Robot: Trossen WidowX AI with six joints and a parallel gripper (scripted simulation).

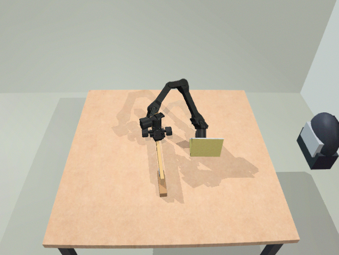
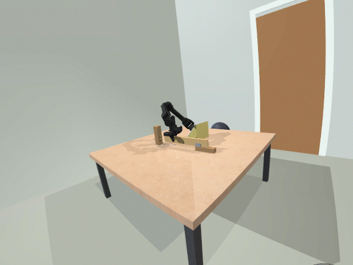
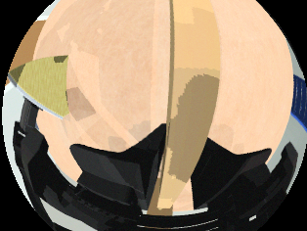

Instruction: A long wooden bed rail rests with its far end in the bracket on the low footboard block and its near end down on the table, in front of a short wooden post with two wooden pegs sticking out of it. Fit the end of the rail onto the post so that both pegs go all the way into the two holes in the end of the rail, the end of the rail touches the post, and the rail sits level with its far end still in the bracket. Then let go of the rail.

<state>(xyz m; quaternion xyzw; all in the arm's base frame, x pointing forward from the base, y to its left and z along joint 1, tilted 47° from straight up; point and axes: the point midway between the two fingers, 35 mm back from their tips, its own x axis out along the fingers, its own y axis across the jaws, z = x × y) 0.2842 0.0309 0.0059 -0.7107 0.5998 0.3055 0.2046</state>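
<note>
The long pale rail stands on its narrow edge. Its far end is in the grey bracket on the low brown footboard block. My gripper is shut on the rail close to its near end, one finger on each side. That end looks raised a little off the table. The brown post stands upright just beyond it, with a small gap between them. The pegs show faintly in that gap; the holes are hidden. In the top view the gripper hides the fingertips and most of the post.
A yellow-green panel stands upright on the table beside the rail, in front of the arm's base. The arm arches above the table from that base to the gripper.
</note>
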